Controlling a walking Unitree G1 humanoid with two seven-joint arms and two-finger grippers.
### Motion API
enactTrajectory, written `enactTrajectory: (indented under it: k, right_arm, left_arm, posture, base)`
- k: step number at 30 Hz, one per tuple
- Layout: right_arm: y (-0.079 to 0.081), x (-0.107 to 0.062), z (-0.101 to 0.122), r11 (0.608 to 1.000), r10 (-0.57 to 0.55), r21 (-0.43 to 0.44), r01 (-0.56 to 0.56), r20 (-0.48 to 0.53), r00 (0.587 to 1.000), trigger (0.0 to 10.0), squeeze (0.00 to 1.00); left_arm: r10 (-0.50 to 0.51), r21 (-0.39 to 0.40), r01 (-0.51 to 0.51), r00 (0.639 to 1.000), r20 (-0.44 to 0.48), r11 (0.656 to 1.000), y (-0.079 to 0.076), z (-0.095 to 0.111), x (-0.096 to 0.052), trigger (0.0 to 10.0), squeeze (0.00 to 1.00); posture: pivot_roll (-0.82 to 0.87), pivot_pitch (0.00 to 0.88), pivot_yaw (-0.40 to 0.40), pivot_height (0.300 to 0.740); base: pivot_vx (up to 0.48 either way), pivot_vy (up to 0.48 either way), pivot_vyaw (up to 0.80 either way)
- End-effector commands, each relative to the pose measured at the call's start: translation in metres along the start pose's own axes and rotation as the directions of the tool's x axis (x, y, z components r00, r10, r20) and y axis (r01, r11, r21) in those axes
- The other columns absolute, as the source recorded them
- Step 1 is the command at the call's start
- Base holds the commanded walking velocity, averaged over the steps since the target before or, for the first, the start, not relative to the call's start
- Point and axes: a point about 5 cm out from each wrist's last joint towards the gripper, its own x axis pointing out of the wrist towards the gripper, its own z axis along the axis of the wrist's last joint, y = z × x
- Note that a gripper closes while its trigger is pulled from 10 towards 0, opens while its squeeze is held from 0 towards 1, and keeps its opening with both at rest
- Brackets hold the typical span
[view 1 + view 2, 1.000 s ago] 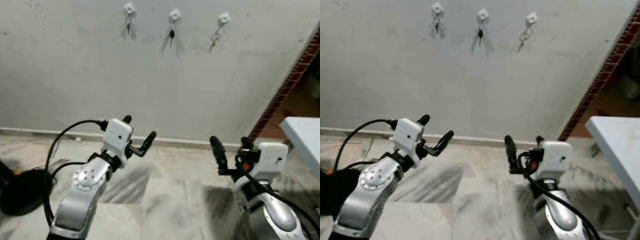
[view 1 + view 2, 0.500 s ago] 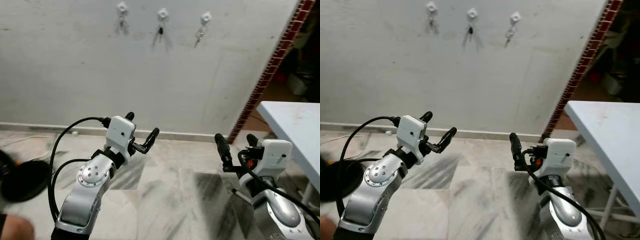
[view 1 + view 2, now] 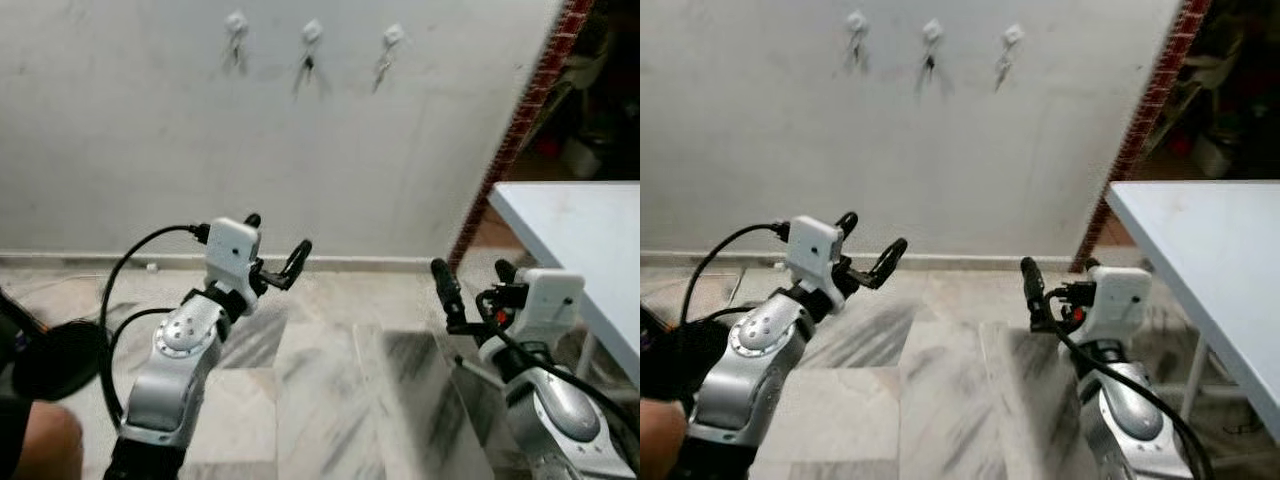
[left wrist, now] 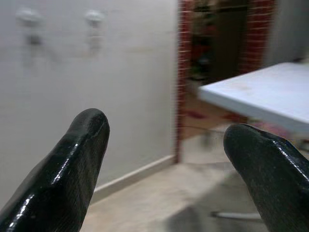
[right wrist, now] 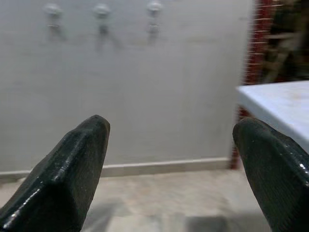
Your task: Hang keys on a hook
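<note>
Three hooks (image 3: 311, 31) high on wall (image 3: 150, 130), keys (image 3: 382, 68) hanging from each. Left gripper (image 3: 277, 252) and right gripper (image 3: 470, 283) well below hooks, fingers spread, empty

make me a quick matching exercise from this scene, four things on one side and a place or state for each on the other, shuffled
Things:
1. wall hooks
2. white table
3. left gripper
4. brick pillar

Places or states:
a. open and empty, raised over the marble floor
b. high on the grey wall, keys hanging from them
c. at the wall's right end, by a dark doorway
d. on the robot's right, beside the right gripper

Pairs: 1-b, 2-d, 3-a, 4-c
</note>
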Motion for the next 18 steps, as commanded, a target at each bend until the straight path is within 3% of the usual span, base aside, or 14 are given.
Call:
enactTrajectory:
  k: [1,7,10,13,18]
  right_arm:
    - [-0.003,0.003,0.002,1.0,-0.009,-0.01,0.009,0.007,1.0,10.0,0.0]
    - [-0.004,0.007,0.004,1.0,-0.022,-0.021,0.023,0.023,0.999,10.0,0.0]
    - [-0.005,0.01,0.004,0.999,-0.034,-0.029,0.035,0.031,0.999,10.0,0.0]
    - [-0.007,0.013,0.006,0.998,-0.042,-0.034,0.044,0.038,0.998,10.0,0.0]
    - [-0.011,0.015,0.007,0.997,-0.062,-0.045,0.064,0.048,0.997,10.0,0.0]
  left_arm:
    - [0.007,0.004,-0.007,1.0,0.001,1.0,0.003,0.001,0.002,10.0,0.0]
    - [0.017,0.01,-0.017,1.0,-0.001,1.0,0.004,-0.002,0.008,10.0,0.0]
    - [0.074,0.03,-0.074,0.997,-0.019,0.997,0.013,-0.008,0.009,10.0,0.0]
    - [0.129,0.0,-0.129,0.991,-0.044,0.992,0.023,-0.014,0.008,10.0,0.0]
    - [0.159,-0.003,-0.16,0.986,-0.058,0.987,0.033,-0.019,0.008,10.0,0.0]
  posture:
    - [0.05,0.0,-0.046,0.74]
    - [0.04,0.0,-0.039,0.74]
    - [0.04,0.0,-0.04,0.74]
    - [0.04,0.0,-0.041,0.74]
    - [0.05,0.0,-0.042,0.74]
  base:
    - [0.0,0.0,-0.77]
    - [0.0,0.0,-0.77]
    - [0.0,0.0,-0.77]
    - [0.0,0.0,-0.77]
    - [0.0,0.0,-0.77]
